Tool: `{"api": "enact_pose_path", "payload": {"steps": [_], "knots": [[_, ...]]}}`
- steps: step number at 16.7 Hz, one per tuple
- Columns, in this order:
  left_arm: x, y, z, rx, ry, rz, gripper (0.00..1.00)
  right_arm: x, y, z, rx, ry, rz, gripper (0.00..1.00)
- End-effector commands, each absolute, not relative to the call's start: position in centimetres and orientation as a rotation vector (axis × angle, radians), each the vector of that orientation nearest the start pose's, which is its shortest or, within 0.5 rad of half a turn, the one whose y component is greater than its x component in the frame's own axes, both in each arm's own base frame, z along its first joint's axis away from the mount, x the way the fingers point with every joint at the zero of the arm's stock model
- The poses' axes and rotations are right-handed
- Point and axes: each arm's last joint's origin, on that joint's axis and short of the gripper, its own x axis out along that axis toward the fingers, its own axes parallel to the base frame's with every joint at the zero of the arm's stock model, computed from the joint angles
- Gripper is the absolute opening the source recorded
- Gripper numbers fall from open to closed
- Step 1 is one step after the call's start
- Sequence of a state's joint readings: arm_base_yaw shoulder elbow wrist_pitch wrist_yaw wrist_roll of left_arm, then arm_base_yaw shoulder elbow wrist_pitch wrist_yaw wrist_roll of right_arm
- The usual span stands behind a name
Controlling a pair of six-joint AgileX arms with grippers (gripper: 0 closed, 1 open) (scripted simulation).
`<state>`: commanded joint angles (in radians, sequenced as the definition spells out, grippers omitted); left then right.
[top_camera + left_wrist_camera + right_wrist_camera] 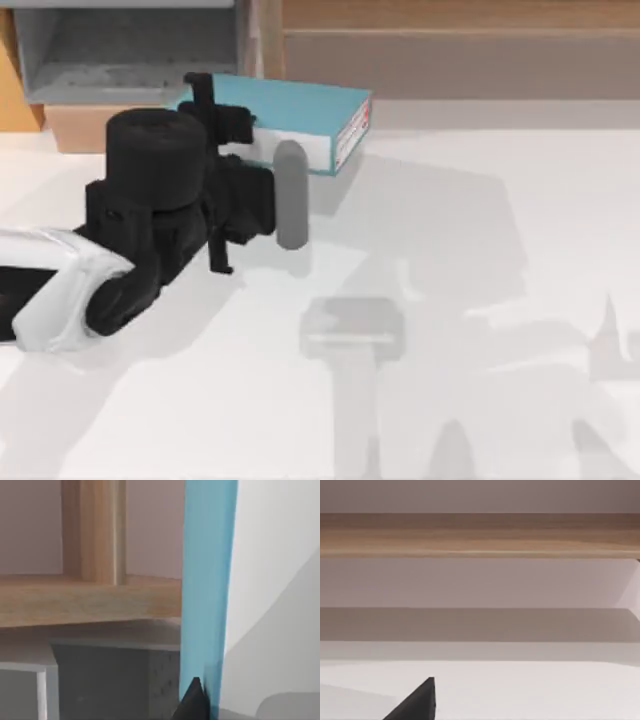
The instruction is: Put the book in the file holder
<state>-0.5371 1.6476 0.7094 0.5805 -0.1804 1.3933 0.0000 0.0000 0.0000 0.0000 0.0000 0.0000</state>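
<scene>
The light-blue book (290,112) is held off the table, its white printed end pointing right. My left gripper (222,115) is shut on the book's left end, just right of the file holder (120,50), a grey box with a tan front at the top left corner. In the left wrist view the book (207,580) is a blue strip with one dark fingertip (192,702) against it, and the file holder's grey wall (100,680) lies beside it. My right gripper's fingertip (417,702) hangs over bare table, with nothing held.
A long brown wooden shelf (460,40) runs along the back edge, and it shows as well in the wrist views (90,600) (480,535). The white table (450,300) carries only arm shadows in the middle and right.
</scene>
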Motion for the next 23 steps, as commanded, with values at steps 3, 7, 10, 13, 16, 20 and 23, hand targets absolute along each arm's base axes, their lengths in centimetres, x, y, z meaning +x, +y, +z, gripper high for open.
{"api": "enact_pose_path", "payload": {"steps": [3,7,10,13,16,20,23], "knots": [[31.4,-10.5,15.9,1.531,0.144,-0.348,0.0,10.6,-0.1,16.0,0.0,0.0,0.0,1.0],[34.2,-7.3,15.3,1.56,0.183,-0.244,0.0,10.6,-0.1,16.0,0.0,0.0,0.0,1.0],[34.2,-7.2,15.3,1.561,0.184,-0.243,0.0,10.6,-0.1,16.0,0.0,0.0,0.0,1.0],[34.2,-7.3,15.3,1.562,0.181,-0.246,0.0,10.6,-0.1,16.0,0.0,0.0,0.0,1.0],[35.4,-7.3,15.5,1.558,0.174,-0.237,0.0,10.6,-0.1,16.0,0.0,0.0,0.0,1.0],[37.1,-7.3,14.9,1.561,0.183,-0.242,0.0,10.6,-0.1,16.0,0.0,0.0,0.0,1.0],[37.2,-7.3,14.8,1.561,0.184,-0.243,0.0,10.6,-0.1,16.0,0.0,0.0,0.0,1.0]]}}
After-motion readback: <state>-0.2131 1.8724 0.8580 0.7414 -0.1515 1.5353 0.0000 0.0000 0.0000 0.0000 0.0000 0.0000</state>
